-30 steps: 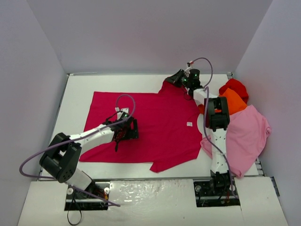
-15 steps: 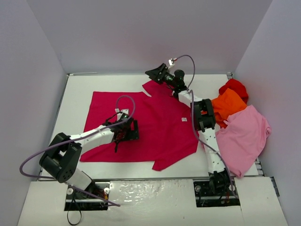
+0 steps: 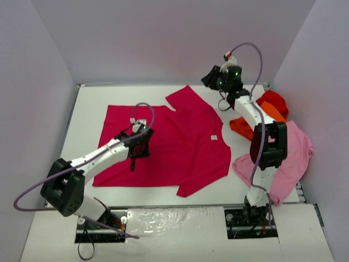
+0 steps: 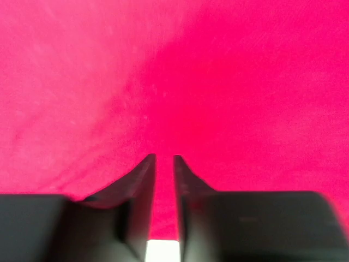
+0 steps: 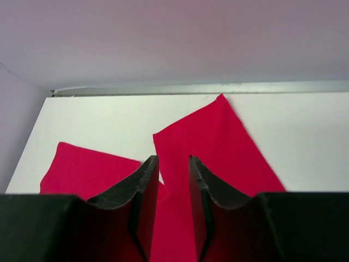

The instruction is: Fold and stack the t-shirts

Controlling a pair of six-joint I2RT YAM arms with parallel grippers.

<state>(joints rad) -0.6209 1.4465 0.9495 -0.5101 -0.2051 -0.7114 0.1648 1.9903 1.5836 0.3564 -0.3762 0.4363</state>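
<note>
Crossing the orange t-shirt, the right arm hides its middle.

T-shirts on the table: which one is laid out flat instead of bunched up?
The raspberry-red t-shirt, mid-table, with a small white tag. The orange shirt, pale pink shirt and bright red shirt lie crumpled together at the right edge.

The right gripper leaves the far sleeve of the raspberry-red t-shirt and lifts to the upper right. The sleeve now lies flat at upper centre. The left gripper shifts slightly left, its jaws narrower.
</note>
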